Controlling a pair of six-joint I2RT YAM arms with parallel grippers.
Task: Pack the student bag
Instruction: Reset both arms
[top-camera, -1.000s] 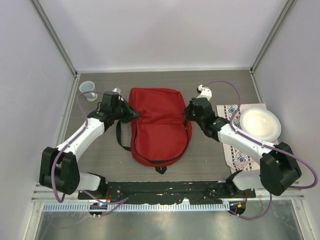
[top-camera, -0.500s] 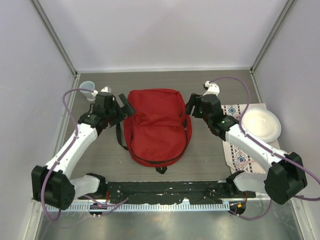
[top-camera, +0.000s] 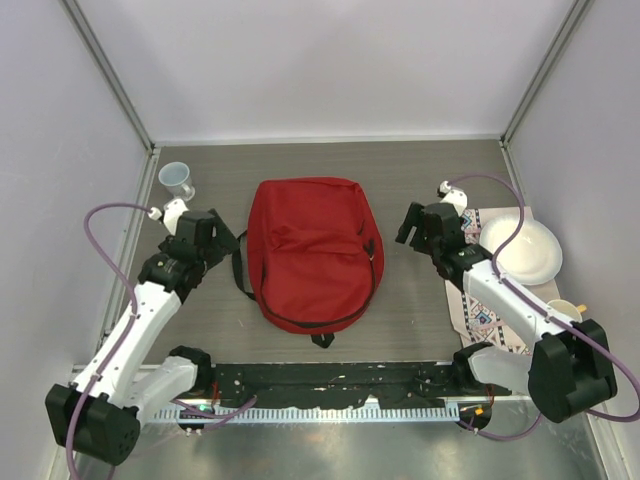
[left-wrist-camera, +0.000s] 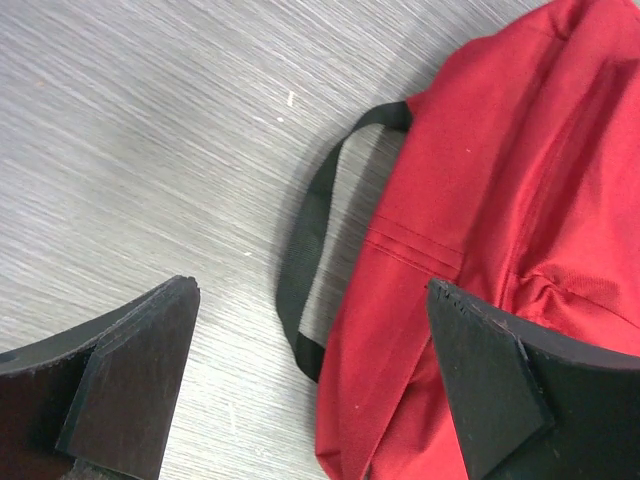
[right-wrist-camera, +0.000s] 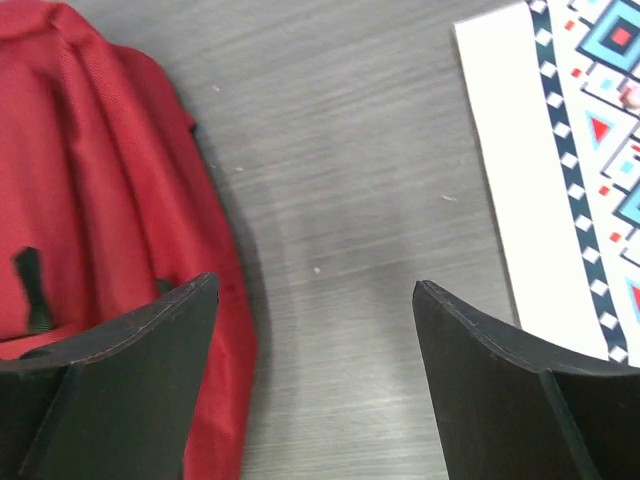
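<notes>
The student bag is a red backpack lying flat in the middle of the table, with a black strap looping out on its left side. My left gripper is open just left of the bag and holds nothing. In the left wrist view the bag's edge and the strap lie below the open left gripper. My right gripper is open a little to the right of the bag. The right wrist view has bare table under that gripper and the bag at its left.
A clear plastic cup stands at the back left. A patterned mat lies on the right, with a white bowl on it and a small beige cup nearer the front. Walls close in the sides and back.
Both grippers were shut at the bag's upper sides a second ago. They have opened and drawn back outward, left arm to the left, right arm to the right. The bag lies released.
</notes>
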